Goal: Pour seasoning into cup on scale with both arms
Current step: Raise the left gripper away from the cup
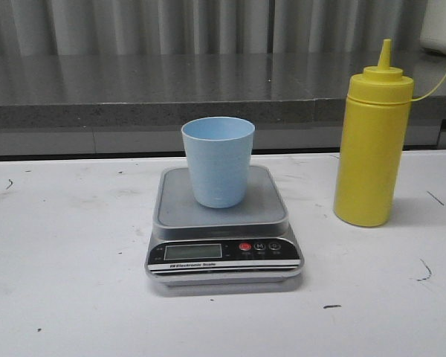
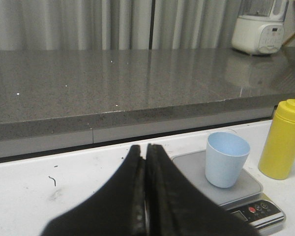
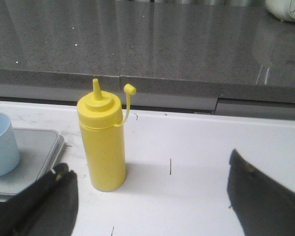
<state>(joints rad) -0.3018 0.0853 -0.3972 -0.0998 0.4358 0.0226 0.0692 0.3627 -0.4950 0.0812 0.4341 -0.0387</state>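
The light blue cup (image 1: 218,161) stands upright on the platform of the silver-grey scale (image 1: 223,223) at the table's middle. The yellow seasoning bottle (image 1: 372,145) stands upright on the table right of the scale, its nozzle uncapped and the small cap hanging on a tether. Neither gripper shows in the front view. In the left wrist view my left gripper (image 2: 145,150) is shut and empty, left of and short of the cup (image 2: 226,158) and scale (image 2: 249,188). In the right wrist view my right gripper (image 3: 150,169) is wide open and empty, the bottle (image 3: 102,140) standing just beyond its left finger (image 3: 56,196).
The white table (image 1: 67,282) ends at a raised grey stone counter (image 1: 134,89) behind it. A white appliance (image 2: 259,27) stands on the counter at the far right. Grey curtains hang behind.
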